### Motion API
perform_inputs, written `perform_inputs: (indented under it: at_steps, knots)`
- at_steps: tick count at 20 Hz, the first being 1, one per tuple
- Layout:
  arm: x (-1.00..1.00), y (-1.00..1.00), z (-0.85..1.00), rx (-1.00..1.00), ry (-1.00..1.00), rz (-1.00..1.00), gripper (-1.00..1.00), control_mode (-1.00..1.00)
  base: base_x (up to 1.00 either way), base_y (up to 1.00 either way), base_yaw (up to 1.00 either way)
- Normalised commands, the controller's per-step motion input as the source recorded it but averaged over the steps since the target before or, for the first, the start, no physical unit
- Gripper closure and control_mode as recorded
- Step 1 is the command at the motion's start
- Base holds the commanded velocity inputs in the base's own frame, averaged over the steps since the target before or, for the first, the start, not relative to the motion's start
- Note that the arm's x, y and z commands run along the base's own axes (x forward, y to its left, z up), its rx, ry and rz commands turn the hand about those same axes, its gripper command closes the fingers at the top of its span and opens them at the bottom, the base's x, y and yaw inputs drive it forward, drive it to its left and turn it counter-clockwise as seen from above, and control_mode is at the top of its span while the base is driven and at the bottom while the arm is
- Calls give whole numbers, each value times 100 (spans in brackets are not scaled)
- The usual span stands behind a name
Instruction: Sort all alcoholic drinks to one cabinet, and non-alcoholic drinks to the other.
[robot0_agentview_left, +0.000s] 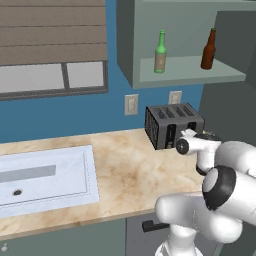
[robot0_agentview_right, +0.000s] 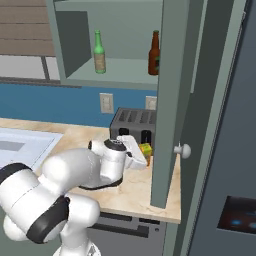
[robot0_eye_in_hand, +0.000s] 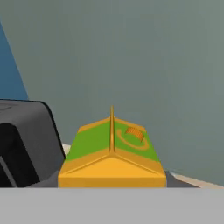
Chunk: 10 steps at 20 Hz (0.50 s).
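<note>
Showing orange carton (robot0_eye_in_hand: 112, 151) close, hand view | right base: carton beside toaster (robot0_agentview_right: 131, 125) | jaws' state: cannot tell

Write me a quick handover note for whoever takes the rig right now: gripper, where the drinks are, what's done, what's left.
Gripper: down at the orange carton on the counter beside the toaster; fingertips are hidden, so a grip cannot be confirmed.
Green bottle and brown bottle: upright, apart, on the open cabinet's shelf.
Done: both alcoholic drinks share one cabinet.
Left: carton goes to the other cabinet, with any other non-alcoholic drinks.
</note>
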Motion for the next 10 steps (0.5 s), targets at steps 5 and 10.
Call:
perform_inputs:
  at_steps: [5, 10]
  knots:
    - [-83, 14, 100, 0, -9, 10, 100, -100, 0, 0, 0]
    - [-78, 24, 100, 1, 1, 13, 100, -100, 0, 0, 0]
